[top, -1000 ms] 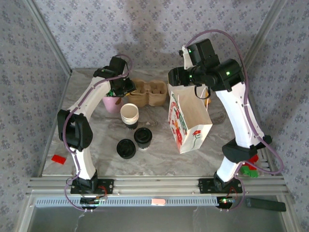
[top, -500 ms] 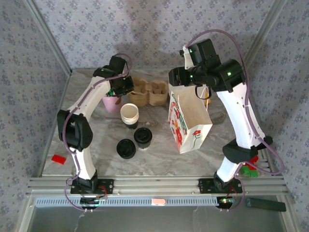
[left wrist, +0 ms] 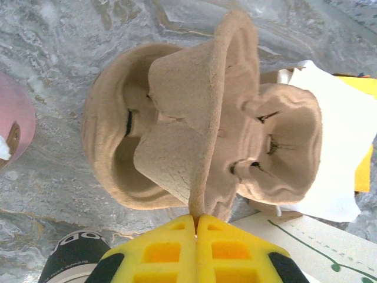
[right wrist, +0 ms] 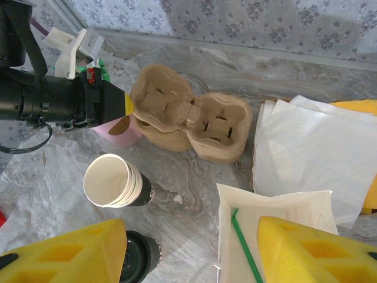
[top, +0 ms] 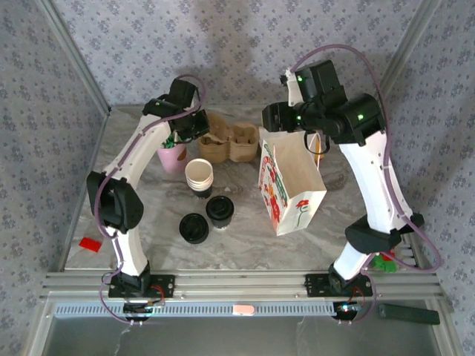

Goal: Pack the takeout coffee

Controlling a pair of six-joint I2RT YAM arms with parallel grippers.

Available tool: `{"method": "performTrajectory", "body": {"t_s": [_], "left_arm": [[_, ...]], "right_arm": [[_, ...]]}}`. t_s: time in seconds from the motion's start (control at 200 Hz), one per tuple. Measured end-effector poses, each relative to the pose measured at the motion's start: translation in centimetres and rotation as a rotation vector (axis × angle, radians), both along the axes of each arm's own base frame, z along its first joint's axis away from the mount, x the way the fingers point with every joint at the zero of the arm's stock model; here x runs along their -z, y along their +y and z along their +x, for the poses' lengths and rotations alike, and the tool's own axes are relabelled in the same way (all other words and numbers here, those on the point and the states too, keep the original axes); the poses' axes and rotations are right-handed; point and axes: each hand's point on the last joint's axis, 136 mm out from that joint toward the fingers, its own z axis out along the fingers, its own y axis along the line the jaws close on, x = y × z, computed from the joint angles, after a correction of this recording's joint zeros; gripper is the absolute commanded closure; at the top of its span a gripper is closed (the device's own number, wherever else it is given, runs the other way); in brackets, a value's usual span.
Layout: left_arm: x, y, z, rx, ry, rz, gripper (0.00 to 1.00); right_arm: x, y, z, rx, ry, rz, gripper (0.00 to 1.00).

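Well beyond the takeout coffee (top: 220,210), left hand (left wrist: 196,219) pinches cup carrier (left wrist: 200,118) (jaws shut).

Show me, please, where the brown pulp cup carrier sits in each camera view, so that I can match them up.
Top external: the pulp cup carrier lies at the far middle of the table, between the two wrists.
Left wrist: it takes up the centre, its ridge pinched in the shut jaws of the left gripper.
Right wrist: upper middle.
Shared landmark: the pink cup, beside one end of the carrier.
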Motion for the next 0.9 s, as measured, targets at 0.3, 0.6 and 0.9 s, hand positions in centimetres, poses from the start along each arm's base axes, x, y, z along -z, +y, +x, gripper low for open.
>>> {"method": "performTrajectory", "body": {"t_s": [0.3,0.6,0.9], "left_arm": [[-4.9,-0.7,0.7,0.004,-0.108,-0.035,1.00],[-8.7,-1.3,0.7,0.024,-0.191,-0.063,1.00],[-11.3,-3.0,-0.4,0.112,-0.265,-0.051,1.00]], "right_arm": [[-2.5,-0.4,-0.2,-0.071,-0.139,0.000,0.38],[-5.3,0.9,0.0,-0.149,-0.332,-0.039,0.33],[-9.1,-0.4,0.4,-0.025,-0.310,0.206,0.32]]}}
